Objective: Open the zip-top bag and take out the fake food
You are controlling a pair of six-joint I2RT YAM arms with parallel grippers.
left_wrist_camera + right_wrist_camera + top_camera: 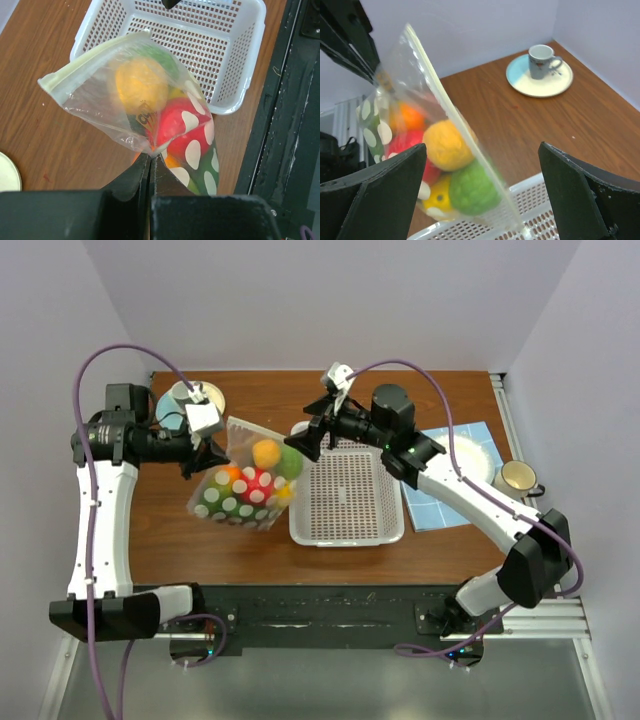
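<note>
the left end effector (150, 159) is clamping the zip-top bag (90, 95) beside the basket (235, 100); the right end effector (482, 150), gaping apart, should be pinching only one top lip, clear of the fake food (447, 145) inside.

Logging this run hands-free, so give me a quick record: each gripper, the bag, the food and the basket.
left gripper: shut on one edge of the zip-top bag, holding it raised
right gripper: open, the bag's zip edge between its fingers
fake food: inside the bag
basket: white, perforated, nothing in it, beside the bag
</note>
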